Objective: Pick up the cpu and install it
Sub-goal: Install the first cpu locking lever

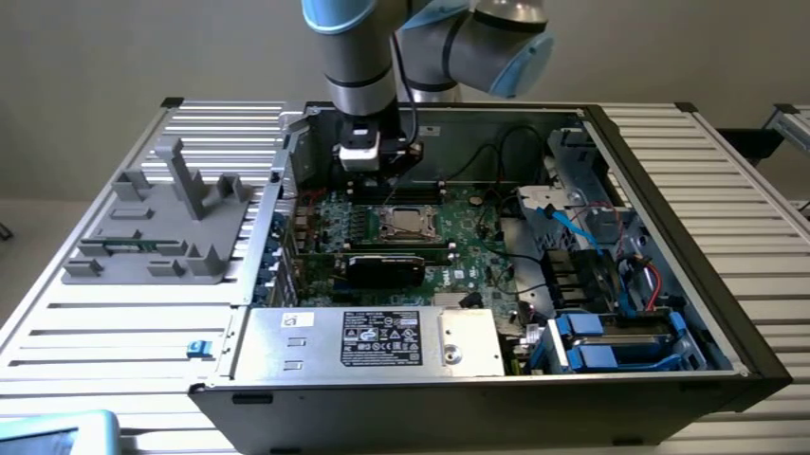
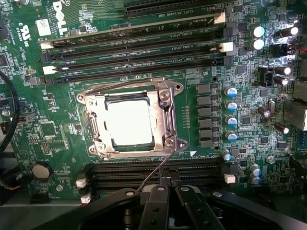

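Gripper [image 2: 167,188] closed tight, holding nothing, over the memory slots [image 2: 158,168] just beside the socket [image 2: 165,120]. The cpu [image 2: 129,122] lies flat, seated inside that socket, straight ahead of the jaws.

The green motherboard [image 2: 57,103] carries the brand name "DELL" [image 2: 63,15] in large white letters near one corner, seen turned on its side in the wrist view. Close by is a white sticker [image 2: 43,26] whose print is too fine to read. Thin white lettering [image 2: 184,48] runs along the memory slots [image 2: 134,45]; "CPU1" can be made out, the rest not. In the exterior view, a black label [image 1: 379,338] with white print and a pale tag [image 1: 298,319] sit on the metal cover [image 1: 469,341]; neither is legible.
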Motion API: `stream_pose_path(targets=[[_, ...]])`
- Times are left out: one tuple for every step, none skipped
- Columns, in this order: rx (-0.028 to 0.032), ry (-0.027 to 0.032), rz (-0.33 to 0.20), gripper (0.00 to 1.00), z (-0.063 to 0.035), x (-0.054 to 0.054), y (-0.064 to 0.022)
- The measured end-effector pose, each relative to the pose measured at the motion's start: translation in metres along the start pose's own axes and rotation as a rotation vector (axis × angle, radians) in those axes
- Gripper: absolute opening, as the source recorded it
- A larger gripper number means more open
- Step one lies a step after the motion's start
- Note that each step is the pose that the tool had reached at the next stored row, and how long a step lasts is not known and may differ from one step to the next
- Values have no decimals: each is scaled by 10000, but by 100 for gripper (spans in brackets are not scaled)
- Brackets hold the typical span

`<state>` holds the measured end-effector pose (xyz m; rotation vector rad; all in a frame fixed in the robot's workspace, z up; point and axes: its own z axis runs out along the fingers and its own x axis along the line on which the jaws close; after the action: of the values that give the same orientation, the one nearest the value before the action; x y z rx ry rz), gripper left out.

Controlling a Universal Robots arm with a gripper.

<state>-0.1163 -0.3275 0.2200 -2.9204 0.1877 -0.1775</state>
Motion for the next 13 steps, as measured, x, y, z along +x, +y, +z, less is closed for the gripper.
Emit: stream_pose_path(targets=[[4,8,21,11,14,-1,3],[10,16,40,11,28,-1,5],[13,20,56,11,40,1,8],[18,24,70,11,54,7,10],[25,28,82,11,67,18,11],[29,31,92,11,77,31,12],[34,34,101,11,87,45,11],[39,37,108,11,96,55,12],[44,42,115,11,102,55,13],[43,43,117,11,104,55,14],[41,42,118,11,104,55,14],[41,42,118,11,104,55,14],[41,42,118,11,104,55,14]])
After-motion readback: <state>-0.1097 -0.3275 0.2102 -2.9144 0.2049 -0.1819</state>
